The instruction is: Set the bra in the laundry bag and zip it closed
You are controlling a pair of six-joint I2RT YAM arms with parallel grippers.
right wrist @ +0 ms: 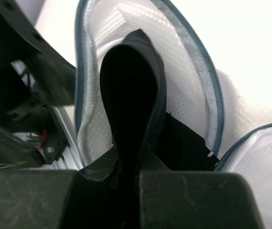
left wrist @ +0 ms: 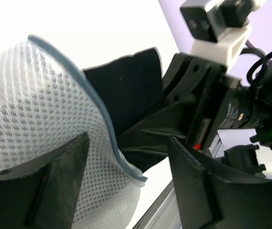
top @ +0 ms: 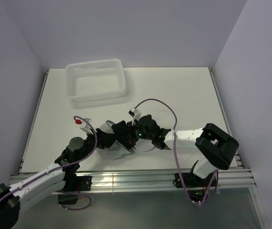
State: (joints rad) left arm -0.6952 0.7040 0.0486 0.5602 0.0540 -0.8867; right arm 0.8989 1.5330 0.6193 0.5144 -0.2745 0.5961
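Bra (right wrist: 131, 95) pinched tight in the right gripper (right wrist: 132, 164): jaws closed to a sliver on the black fabric, a dark cup sticking up btwn them in the right wrist view. Right behind it the laundry bag (right wrist: 193, 81) gapes open, white mesh inside, grey-blue zipper rim curving round both sides. More black fabric sits low in the mouth, just beside the rim.

Over to the left wrist cam: left gripper (left wrist: 128, 143) w/ jaws spread wide, the bag's mesh dome filling the left half of the frame, its zipper edge running down btwn the two fingers (left wrist: 55, 186). Can't tell if either pad actually presses the mesh; nothing's clamped. Black cup pokes up past the rim, the right arm's hardware just beyond.

From up top, both arms meet near the front edge of the table (top: 188, 95), bag and bra bunched under the grippers. White perforated basket (top: 95, 80) sits at the far left, well apart from the action.
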